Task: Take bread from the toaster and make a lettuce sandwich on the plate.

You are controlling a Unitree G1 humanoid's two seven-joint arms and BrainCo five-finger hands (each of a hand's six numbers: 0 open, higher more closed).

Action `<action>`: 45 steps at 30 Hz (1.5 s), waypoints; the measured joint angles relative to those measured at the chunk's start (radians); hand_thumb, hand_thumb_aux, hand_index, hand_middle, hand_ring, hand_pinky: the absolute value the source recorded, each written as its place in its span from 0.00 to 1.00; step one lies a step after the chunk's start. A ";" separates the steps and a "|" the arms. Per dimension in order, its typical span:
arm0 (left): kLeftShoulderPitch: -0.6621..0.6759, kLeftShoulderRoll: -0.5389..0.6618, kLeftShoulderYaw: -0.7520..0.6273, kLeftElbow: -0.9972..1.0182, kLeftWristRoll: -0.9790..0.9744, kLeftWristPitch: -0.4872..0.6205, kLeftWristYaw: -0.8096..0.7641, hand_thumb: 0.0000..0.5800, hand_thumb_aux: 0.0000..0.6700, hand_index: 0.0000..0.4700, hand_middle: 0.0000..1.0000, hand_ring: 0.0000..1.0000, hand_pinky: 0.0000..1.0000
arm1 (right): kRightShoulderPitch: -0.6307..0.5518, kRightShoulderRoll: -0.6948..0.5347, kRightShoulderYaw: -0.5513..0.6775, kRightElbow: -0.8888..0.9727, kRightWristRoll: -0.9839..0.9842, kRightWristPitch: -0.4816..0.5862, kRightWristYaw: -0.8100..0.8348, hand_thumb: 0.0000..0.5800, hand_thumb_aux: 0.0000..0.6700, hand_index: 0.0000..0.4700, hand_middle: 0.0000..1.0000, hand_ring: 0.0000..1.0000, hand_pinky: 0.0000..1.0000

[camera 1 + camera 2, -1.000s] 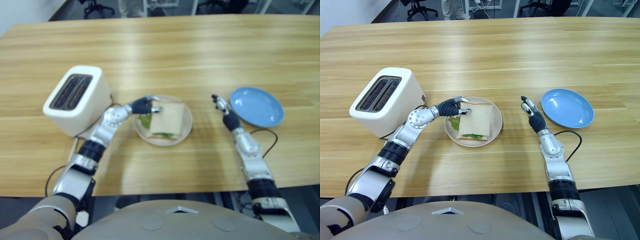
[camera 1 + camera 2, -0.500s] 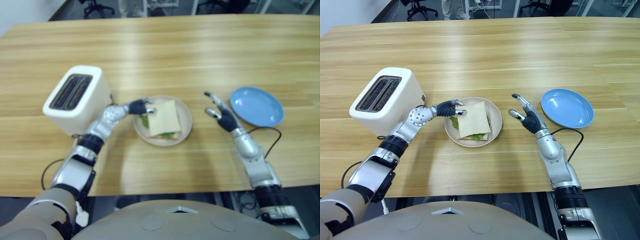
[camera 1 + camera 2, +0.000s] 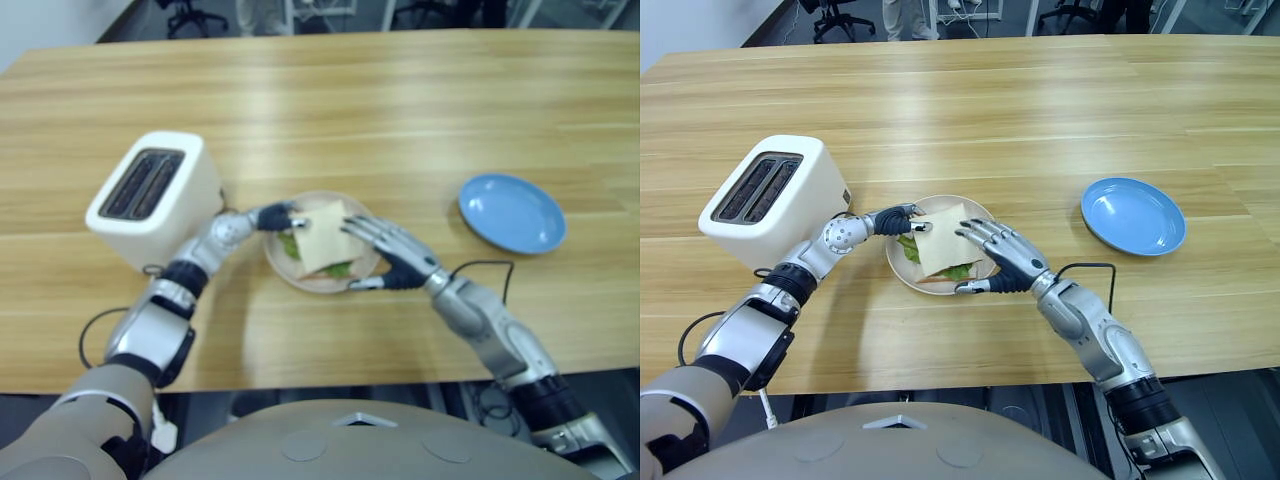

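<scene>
A beige plate sits mid-table with a sandwich on it: a pale top bread slice over green lettuce. My left hand is at the slice's left corner, fingers curled and pinching it. Over the plate's right side, my right hand has its fingers spread, with the fingertips at the slice's right edge. The white toaster stands to the left, both slots dark.
A blue plate with nothing on it lies to the right. A black cable loops on the table by my right forearm. Bare wooden tabletop stretches behind the plates. Office chairs stand beyond the far edge.
My right hand swung left from beside the blue plate to the sandwich's right edge, fingers spread. The top slice turned slightly. My left hand stayed at the slice's left corner.
</scene>
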 measured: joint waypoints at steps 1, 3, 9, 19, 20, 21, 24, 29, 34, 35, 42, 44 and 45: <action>-0.001 -0.003 -0.002 0.003 0.001 -0.004 0.004 1.00 1.00 0.98 1.00 1.00 1.00 | -0.019 -0.012 0.020 0.021 -0.038 0.001 -0.008 0.00 0.00 0.00 0.00 0.00 0.00; -0.001 -0.005 -0.004 0.009 0.003 -0.010 0.009 1.00 1.00 0.98 1.00 1.00 1.00 | -0.048 -0.021 0.049 0.063 -0.090 0.003 -0.027 0.00 0.00 0.00 0.00 0.00 0.00; -0.003 -0.004 -0.002 0.022 0.005 -0.009 0.016 1.00 1.00 0.98 1.00 1.00 1.00 | -0.161 -0.012 0.146 0.224 -0.193 -0.006 -0.120 0.00 0.00 0.00 0.00 0.00 0.00; -0.003 0.006 -0.001 0.042 0.015 -0.008 0.019 1.00 1.00 0.98 1.00 1.00 1.00 | -0.220 -0.009 0.254 0.247 -0.362 0.045 -0.218 0.00 0.00 0.00 0.00 0.00 0.00; -0.003 0.006 -0.002 0.042 0.020 -0.008 0.019 1.00 1.00 0.98 1.00 1.00 1.00 | -0.217 -0.010 0.260 0.237 -0.375 0.049 -0.218 0.00 0.00 0.00 0.00 0.00 0.00; -0.003 0.006 -0.002 0.042 0.024 -0.008 0.019 1.00 1.00 0.98 1.00 1.00 1.00 | -0.211 -0.010 0.266 0.227 -0.387 0.055 -0.218 0.00 0.00 0.00 0.00 0.00 0.00; -0.003 0.009 -0.004 0.041 0.036 -0.011 0.026 1.00 0.97 0.95 1.00 1.00 1.00 | -0.199 -0.011 0.290 0.195 -0.421 0.073 -0.218 0.00 0.00 0.00 0.00 0.00 0.00; -0.007 0.053 -0.052 -0.029 0.188 0.007 0.240 0.00 0.00 0.00 0.00 0.00 0.00 | -0.198 -0.012 0.309 0.189 -0.439 0.091 -0.216 0.00 0.00 0.00 0.00 0.00 0.00; -0.033 0.175 -0.002 -0.300 0.330 0.073 0.518 0.00 0.00 0.00 0.00 0.00 0.00 | -0.205 -0.010 0.331 0.191 -0.438 0.103 -0.217 0.00 0.00 0.00 0.00 0.00 0.00; -0.035 0.190 0.022 -0.355 0.344 0.082 0.551 0.00 0.00 0.00 0.00 0.00 0.00 | -0.205 -0.010 0.331 0.191 -0.437 0.105 -0.218 0.00 0.00 0.00 0.00 0.00 0.00; 0.071 0.291 0.168 -0.740 0.398 0.192 0.625 0.00 0.00 0.00 0.00 0.00 0.00 | -0.203 -0.012 0.339 0.188 -0.436 0.122 -0.220 0.00 0.00 0.00 0.00 0.00 0.00; 0.111 0.292 0.191 -0.795 0.381 0.206 0.599 0.00 0.00 0.00 0.00 0.00 0.00 | -0.202 -0.014 0.337 0.188 -0.436 0.135 -0.225 0.00 0.00 0.00 0.00 0.00 0.00; 0.127 0.292 0.197 -0.810 0.370 0.207 0.588 0.00 0.00 0.00 0.00 0.00 0.00 | -0.199 -0.015 0.333 0.184 -0.436 0.141 -0.229 0.00 0.00 0.00 0.00 0.00 0.00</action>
